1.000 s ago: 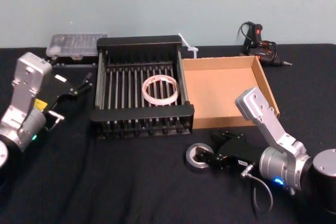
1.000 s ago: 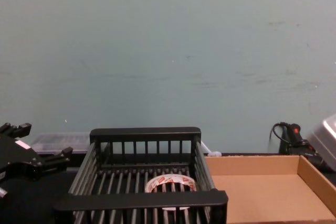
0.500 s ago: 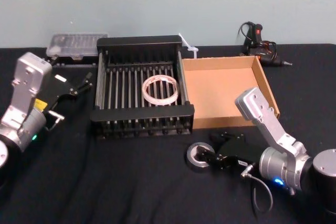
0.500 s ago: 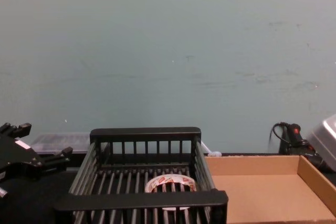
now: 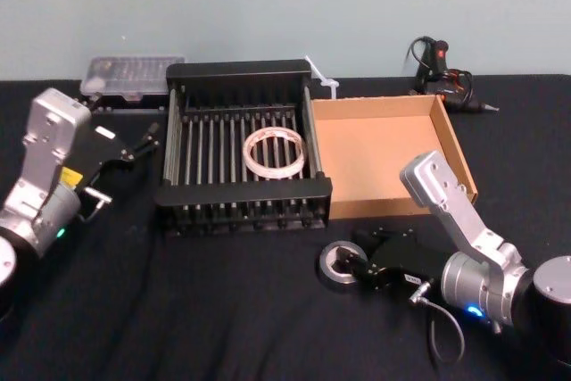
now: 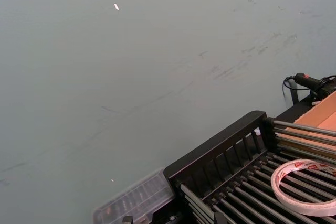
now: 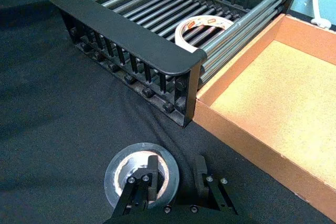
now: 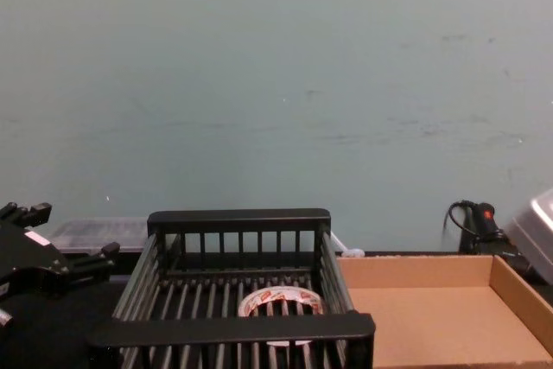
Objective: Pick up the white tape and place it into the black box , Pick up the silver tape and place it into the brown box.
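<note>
White tape lies in black box: first half done. Right tool closing, straddling silver tape on desk near front edge; brown box empty. Left tool open, parked by left edge.

No text can be read; the red-orange print on the whitish tape roll is not legible.

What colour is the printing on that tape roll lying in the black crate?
Red-orange marks on the whitish white tape, clearest in the right wrist view.
</note>
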You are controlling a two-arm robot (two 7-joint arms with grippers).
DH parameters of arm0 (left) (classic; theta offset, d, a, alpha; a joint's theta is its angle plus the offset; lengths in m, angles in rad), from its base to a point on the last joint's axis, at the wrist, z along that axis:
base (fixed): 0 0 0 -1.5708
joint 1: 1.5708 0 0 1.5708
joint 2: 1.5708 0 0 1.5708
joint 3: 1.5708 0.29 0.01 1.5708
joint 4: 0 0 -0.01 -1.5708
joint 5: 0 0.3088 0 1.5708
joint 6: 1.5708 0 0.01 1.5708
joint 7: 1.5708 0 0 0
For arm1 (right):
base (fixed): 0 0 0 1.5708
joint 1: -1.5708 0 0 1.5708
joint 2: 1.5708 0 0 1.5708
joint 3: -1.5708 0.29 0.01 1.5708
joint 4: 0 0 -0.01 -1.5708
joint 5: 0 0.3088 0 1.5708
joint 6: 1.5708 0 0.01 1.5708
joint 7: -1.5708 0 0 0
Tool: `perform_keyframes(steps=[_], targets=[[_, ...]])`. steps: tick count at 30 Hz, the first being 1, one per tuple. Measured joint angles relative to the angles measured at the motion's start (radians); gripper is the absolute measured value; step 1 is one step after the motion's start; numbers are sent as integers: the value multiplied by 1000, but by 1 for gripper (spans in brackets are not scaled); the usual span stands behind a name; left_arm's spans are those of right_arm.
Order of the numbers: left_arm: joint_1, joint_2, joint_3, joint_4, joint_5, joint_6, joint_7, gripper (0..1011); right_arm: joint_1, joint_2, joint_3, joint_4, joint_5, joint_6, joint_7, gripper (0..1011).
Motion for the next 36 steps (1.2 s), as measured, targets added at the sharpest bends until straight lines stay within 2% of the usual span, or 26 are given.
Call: perform_keyframes(steps=[6,11,13,36], targets=[[0,0,0,0,0,0,0,1001,-2,0,1,-4,0,0,0,380],[0,0,0,0,0,0,0,1001,-1,0,0,-4,-1,0,0,233],[0,0,0,0,0,0,0,1001,0,0,0,-4,-1,0,1,213],[0,0,0,0,0,0,0,1001,-8,-1,8,-32,24,-26,8,204]])
